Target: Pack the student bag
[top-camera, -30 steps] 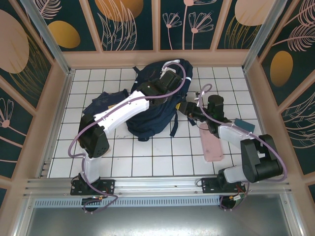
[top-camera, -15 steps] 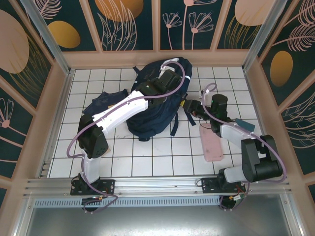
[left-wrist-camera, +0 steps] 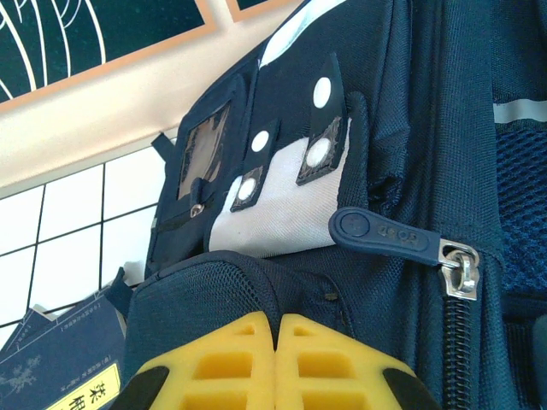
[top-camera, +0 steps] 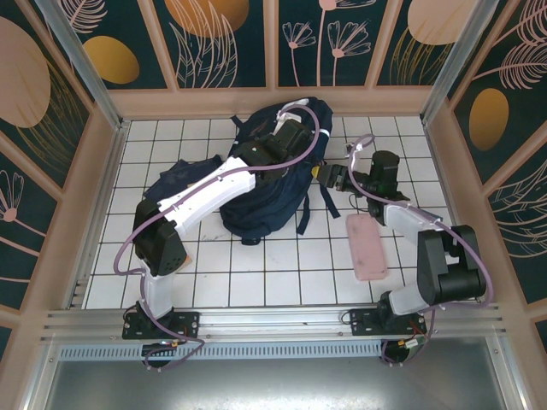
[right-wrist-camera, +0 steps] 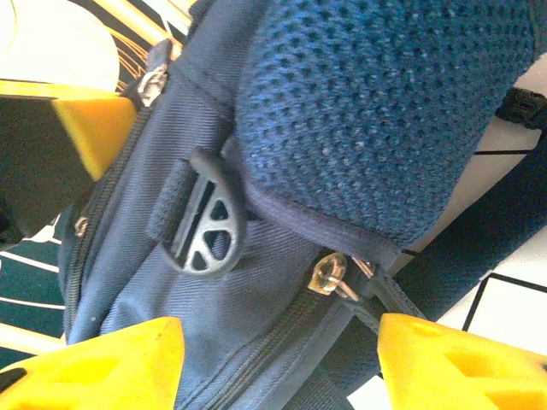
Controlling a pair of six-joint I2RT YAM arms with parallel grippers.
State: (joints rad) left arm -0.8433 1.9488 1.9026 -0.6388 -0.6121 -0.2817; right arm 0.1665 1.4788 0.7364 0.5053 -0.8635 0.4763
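Nearest the arm bases, on the white tiled table [top-camera: 256, 273], you have a flat pink case [top-camera: 367, 248] lying in front of the right arm, apart from everything else. Further in on your left, a navy book [top-camera: 175, 175] lies beside the student bag [top-camera: 273, 184], with the left arm [top-camera: 209, 192] crossing over both of them, so part of each is hidden from above. The bag itself lies in the middle-to-far part of the table, its top end close to the back wall [top-camera: 273, 101]. The right gripper [top-camera: 329, 177] sits at the bag's right flank; from its wrist camera the right gripper's two yellow fingers stand wide apart — open — with navy fabric, a black plastic loop [right-wrist-camera: 209, 231] and a metal zip slider [right-wrist-camera: 332, 278] between them, and you cannot tell whether either finger touches the cloth. The left gripper [top-camera: 295, 128] is furthest in, over the bag's upper part. Its fingertips meet with no gap, against the navy fabric below a grey patch [left-wrist-camera: 273, 213] and a rubber zip pull [left-wrist-camera: 385, 232] — whether a fold is pinched between them cannot be told.
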